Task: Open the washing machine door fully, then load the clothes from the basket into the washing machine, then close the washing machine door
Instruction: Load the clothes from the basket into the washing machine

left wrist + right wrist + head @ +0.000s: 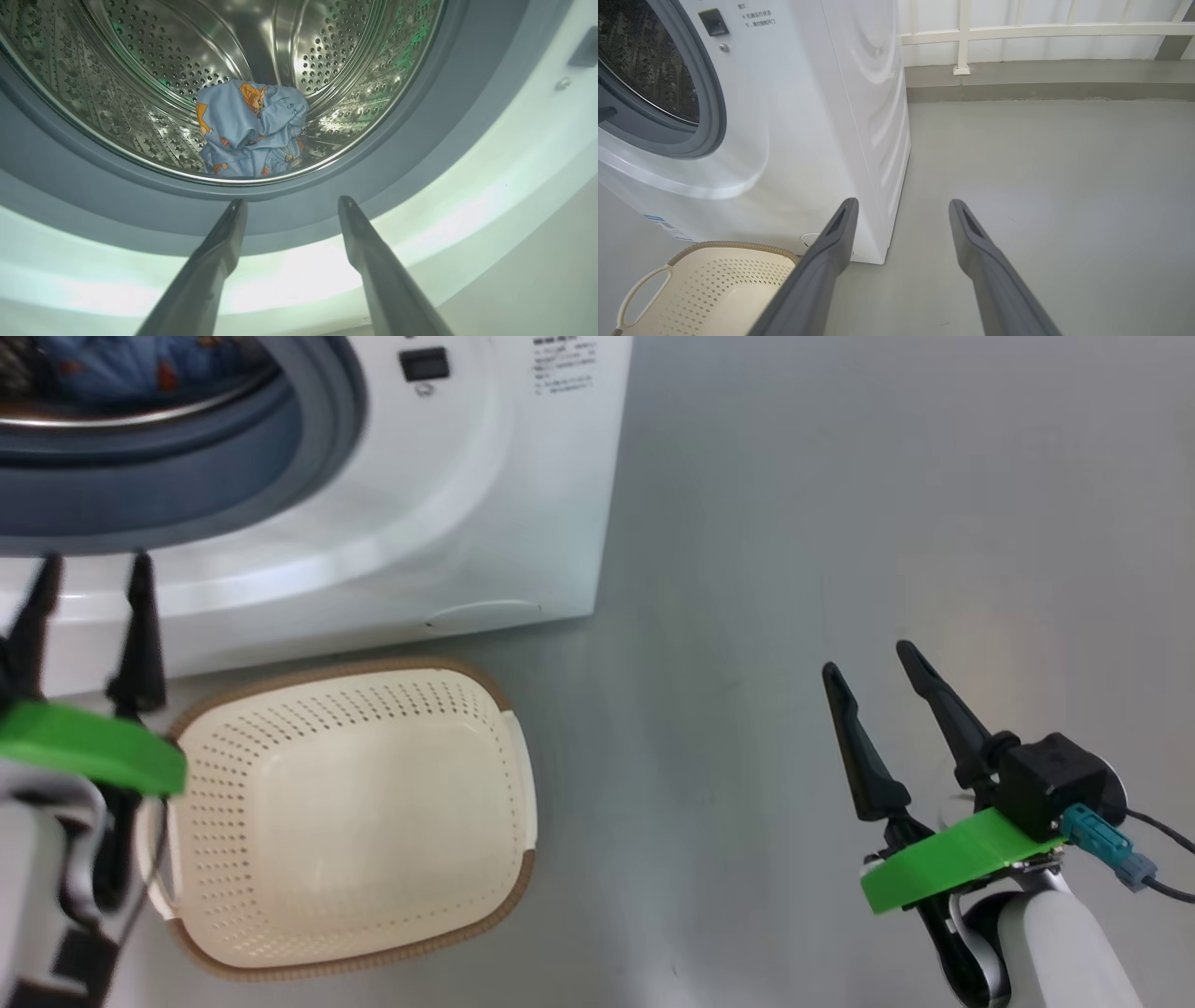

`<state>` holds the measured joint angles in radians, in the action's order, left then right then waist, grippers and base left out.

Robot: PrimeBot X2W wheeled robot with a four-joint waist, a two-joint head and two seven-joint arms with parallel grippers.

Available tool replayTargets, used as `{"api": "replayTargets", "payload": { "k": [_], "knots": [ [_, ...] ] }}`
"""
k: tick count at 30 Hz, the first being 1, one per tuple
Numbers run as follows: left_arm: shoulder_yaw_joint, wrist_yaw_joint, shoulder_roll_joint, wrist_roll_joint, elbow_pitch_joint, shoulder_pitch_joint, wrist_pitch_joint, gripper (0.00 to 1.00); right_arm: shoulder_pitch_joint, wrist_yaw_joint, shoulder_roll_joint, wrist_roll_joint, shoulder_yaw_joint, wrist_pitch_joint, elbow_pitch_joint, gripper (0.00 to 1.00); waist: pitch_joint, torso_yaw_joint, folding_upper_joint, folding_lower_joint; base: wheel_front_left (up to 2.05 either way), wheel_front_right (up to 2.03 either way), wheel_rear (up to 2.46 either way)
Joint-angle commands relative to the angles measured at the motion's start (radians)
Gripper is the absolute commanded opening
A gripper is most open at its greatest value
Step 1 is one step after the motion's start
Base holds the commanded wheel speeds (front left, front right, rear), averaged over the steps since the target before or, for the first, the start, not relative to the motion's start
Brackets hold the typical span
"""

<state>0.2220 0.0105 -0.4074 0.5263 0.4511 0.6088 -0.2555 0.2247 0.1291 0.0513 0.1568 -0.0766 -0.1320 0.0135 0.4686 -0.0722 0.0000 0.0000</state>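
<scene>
- Soft daylight lit the floor [840,523] evenly; shadows were faint.
- Glare glinted off the drum [140,70] of the washing machine [490,186].
- Wrist views bowed at the edges.

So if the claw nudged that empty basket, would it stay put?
Probably not: the laundry basket is empty, thin perforated plastic, so likely light and apt to slide on the smooth grey floor. Its moulded walls look stiff enough to keep their shape when lifted.

The left gripper [95,560] and right gripper [866,659] each have two long, tapered dark fingers [864,756] on a bright green plate [943,863]. Forearms [1064,943] are white. The right wrist carries a black cube housing [1050,779], teal connector [1097,835] and black cable [1173,889].
</scene>
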Motion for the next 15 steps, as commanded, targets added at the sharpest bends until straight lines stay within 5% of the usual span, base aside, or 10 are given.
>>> {"api": "replayTargets", "payload": {
  "k": [1,15],
  "knots": [
    [-0.036,-0.019,-0.041,-0.008,-0.059,-0.051,-0.006,1.00,-0.031,0.002,-0.001,-0.014,-0.012,0.007,-0.030,1.00,-0.063,0.041,0.0000,0.0000,0.00,0.00,0.00],
    [-0.053,-0.139,0.093,-0.026,-0.381,-0.449,-0.006,1.00,-0.142,0.002,-0.001,-0.016,0.007,0.032,-0.049,1.00,-0.248,0.089,0.0000,0.0000,0.00,0.00,0.00]
  ]
}}
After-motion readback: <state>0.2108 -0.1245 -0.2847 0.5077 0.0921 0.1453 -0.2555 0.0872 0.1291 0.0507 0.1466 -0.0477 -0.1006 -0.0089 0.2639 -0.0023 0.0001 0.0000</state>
